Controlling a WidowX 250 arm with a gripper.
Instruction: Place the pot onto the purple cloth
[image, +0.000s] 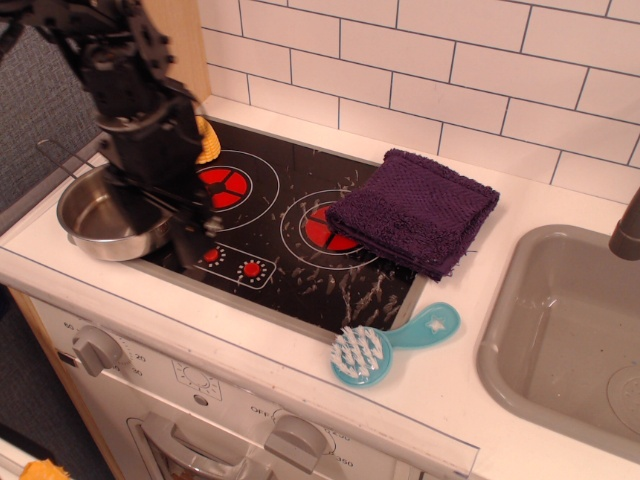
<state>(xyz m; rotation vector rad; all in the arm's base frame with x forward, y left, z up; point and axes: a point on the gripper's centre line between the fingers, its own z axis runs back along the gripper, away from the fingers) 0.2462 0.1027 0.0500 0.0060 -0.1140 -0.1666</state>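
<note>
**Claw over the pot, carry not yet begun**

From the one overhead view: my claw (178, 215) hangs at the right rim of the small shiny stainless-steel pot (105, 212); I cannot tell whether its jaws are apart or closed. The pot sits on the white worktop (470, 380) at the stove's left edge, upright, mouth up. Its thin wire handle (55, 152) runs back-left, which is the pot's long axis. The dark purple folded terry cloth (415, 210) lies well apart to the right, bare. By my judgement, gripping, lifting and carrying across all remain.
</note>
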